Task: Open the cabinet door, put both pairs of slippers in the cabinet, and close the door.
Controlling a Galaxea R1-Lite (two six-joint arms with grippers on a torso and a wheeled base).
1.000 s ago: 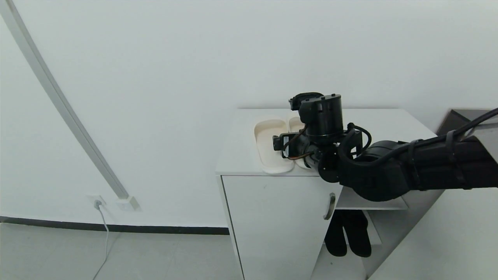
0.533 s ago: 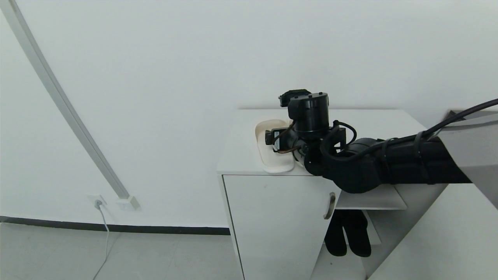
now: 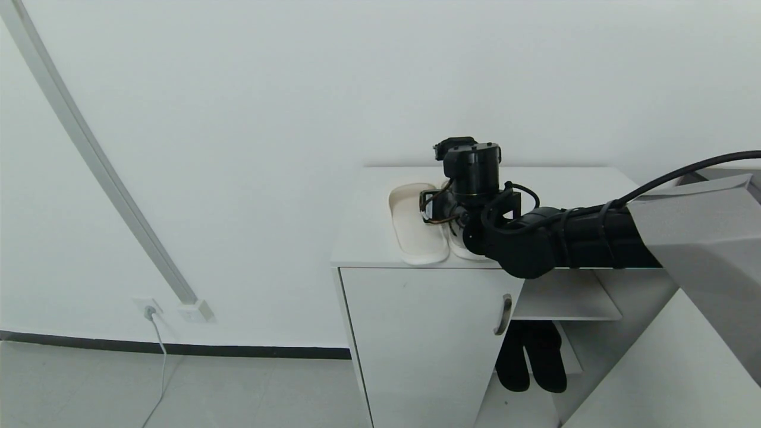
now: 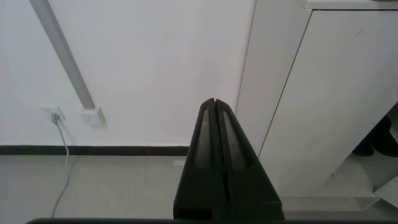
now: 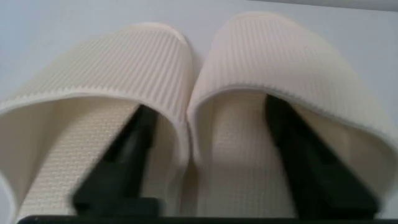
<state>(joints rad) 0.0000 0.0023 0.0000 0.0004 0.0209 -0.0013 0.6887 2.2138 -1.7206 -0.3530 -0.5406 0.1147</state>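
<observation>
Cream slippers [image 3: 416, 232]: pair lying side by side, touching, on the cabinet's top surface [image 3: 571, 184], near its left front corner.
Right gripper [image 5: 211, 171]: spread wide, grasping nothing yet; one finger inside each slipper, under the ribbed strap. Fingers [image 5: 121, 165] lie on or just above the insoles; can't tell if they press up against the straps.
Right arm: stretched across the top surface from the right, wrist over the heels of the pair.
Black slippers [image 3: 532, 356]: second pair, already in the cabinet's lower compartment, below the shelf [image 3: 565, 300], side by side.
Cabinet [image 3: 416, 356]: white; right half stands open, left door panel is shut, its handle [image 3: 505, 314] at the edge next to the opening.
Left gripper [image 4: 214, 107]: clenched, fingers pressed flat together, nothing between them. Low down, off the cabinet's left side, apart from everything.
Background: white wall, wall socket [image 3: 148, 309] with a cable plugged in, near the floor.
</observation>
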